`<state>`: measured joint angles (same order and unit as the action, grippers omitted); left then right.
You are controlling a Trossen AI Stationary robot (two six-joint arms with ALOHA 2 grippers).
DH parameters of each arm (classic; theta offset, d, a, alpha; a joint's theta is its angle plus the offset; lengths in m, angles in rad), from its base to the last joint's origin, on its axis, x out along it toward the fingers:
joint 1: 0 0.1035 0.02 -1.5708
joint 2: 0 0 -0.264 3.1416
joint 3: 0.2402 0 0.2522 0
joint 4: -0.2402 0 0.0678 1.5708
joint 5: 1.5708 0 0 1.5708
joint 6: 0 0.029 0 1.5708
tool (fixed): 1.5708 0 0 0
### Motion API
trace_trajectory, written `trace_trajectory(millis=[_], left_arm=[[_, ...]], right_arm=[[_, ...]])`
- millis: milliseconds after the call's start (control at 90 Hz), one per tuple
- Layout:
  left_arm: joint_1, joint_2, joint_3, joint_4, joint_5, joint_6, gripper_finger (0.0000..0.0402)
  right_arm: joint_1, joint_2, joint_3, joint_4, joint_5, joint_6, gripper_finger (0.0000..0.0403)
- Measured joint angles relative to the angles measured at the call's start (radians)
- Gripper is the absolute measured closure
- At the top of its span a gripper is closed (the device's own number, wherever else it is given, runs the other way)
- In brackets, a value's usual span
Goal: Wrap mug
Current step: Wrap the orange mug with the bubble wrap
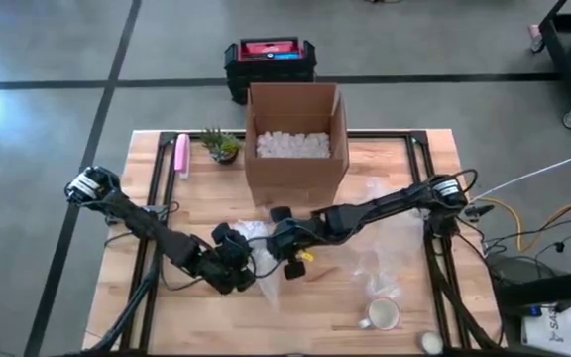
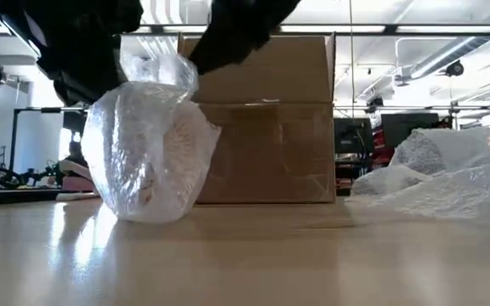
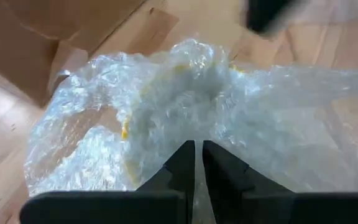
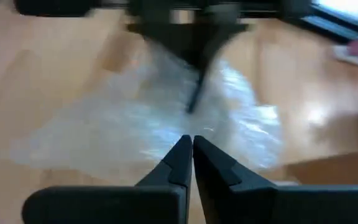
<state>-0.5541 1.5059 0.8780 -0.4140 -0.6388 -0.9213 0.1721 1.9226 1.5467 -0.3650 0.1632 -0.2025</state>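
A bundle of clear bubble wrap (image 2: pixel 147 153) stands on the table in front of the cardboard box, with a yellowish shape (image 3: pixel 124 130) showing through it. My left gripper (image 3: pixel 198 149) is shut on the wrap from the near left, and my right gripper (image 4: pixel 188 144) is shut on it from the right. Both meet above the bundle (image 1: pixel 261 248) at mid-table. A bare white mug (image 1: pixel 380 315) stands on its base near the front right edge, untouched. My left gripper pinches the bubble wrap's gathered upper part (image 3: pixel 197 134) between its two fingers; one layer or several, I cannot tell. The bundle bulges below, its bottom (image 2: pixel 147 217) on the table. My right gripper pinches a bunched fold of the wrap (image 4: pixel 191 127) between its fingertips, opposite my left gripper. The wrap spreads out below and beyond the fingers.
An open cardboard box (image 1: pixel 295 139) with white packing peanuts stands behind the bundle. A loose sheet of bubble wrap (image 1: pixel 385 248) lies to the right. A small plant (image 1: pixel 223 146) and a pink object (image 1: pixel 181 156) sit at the far left.
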Motion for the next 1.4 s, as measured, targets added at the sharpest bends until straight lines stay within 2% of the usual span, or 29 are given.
trace_trajectory(millis=[111,222,300,678,889,1056,1144,1400], left_arm=[[0.0,0.0,-0.002,0.037,0.003,0.031,0.038],[0.0,0.0,-0.002,0.05,0.005,0.041,0.038],[0.0,0.0,-0.002,0.054,0.013,0.041,0.038],[-0.002,-0.001,-0.003,0.065,0.047,0.091,0.038],[-0.001,-0.001,-0.004,0.066,0.039,0.092,0.038],[0.0,-0.001,-0.005,0.072,0.028,0.099,0.038],[0.0,-0.001,-0.005,0.074,0.028,0.102,0.038],[-0.001,-0.001,-0.005,0.075,0.029,0.106,0.038]], right_arm=[[-0.035,0.031,0.0,0.011,0.014,-0.012,0.0401],[-0.045,0.074,0.0,0.013,-0.081,0.019,0.0401],[-0.043,0.093,0.004,0.03,-0.097,0.024,0.0401],[0.032,0.124,0.004,0.033,-0.107,0.052,0.0401],[0.053,0.058,0.0,-0.02,-0.101,0.026,0.04],[0.053,0.032,0.002,0.04,-0.1,0.038,0.04],[0.053,0.063,0.003,0.125,-0.104,0.048,0.04],[0.05,0.163,0.008,0.159,-0.101,0.1,0.04]])
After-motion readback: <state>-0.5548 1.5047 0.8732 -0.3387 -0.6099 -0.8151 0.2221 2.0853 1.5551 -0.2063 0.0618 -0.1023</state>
